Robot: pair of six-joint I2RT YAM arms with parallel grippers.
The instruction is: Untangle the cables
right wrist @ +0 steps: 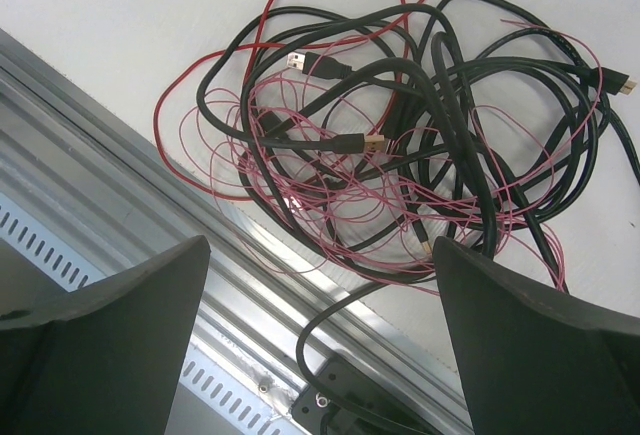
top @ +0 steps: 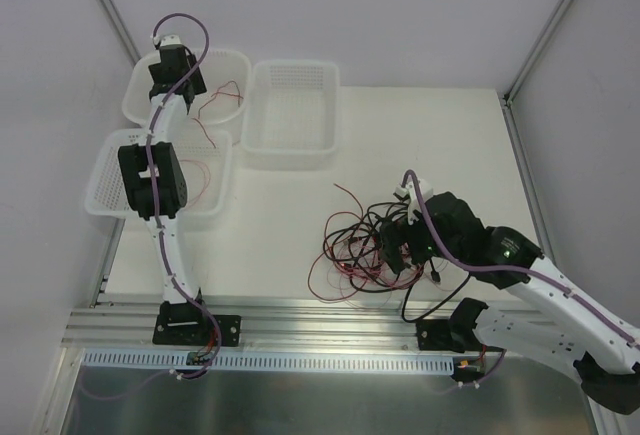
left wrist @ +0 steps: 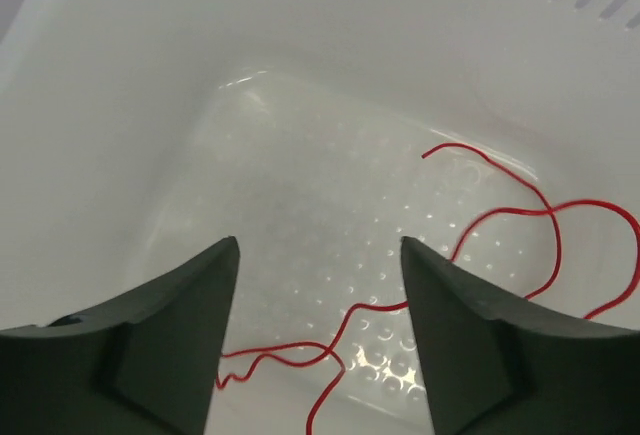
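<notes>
The cables [top: 372, 240] lie in a tangled heap on the white table near the front rail: thick black cables [right wrist: 455, 125] with small plug ends [right wrist: 372, 142], laced with thin red wires [right wrist: 330, 200]. My right gripper [right wrist: 320, 245] hangs open right above the near edge of the heap [top: 398, 250], with nothing between its fingers. My left gripper [top: 188, 85] is over the far-left basket [top: 228, 63]. It is open [left wrist: 318, 243], and a single red wire [left wrist: 500, 215] lies loose on the basket floor below it, partly trailing over the rim [top: 205, 133].
A second white basket [top: 105, 190] sits under the left arm's elbow, with a red wire [top: 203, 177] in it. A third basket [top: 290, 115] stands at the back centre. An aluminium rail [right wrist: 150, 165] runs along the table's near edge, and one black cable crosses it.
</notes>
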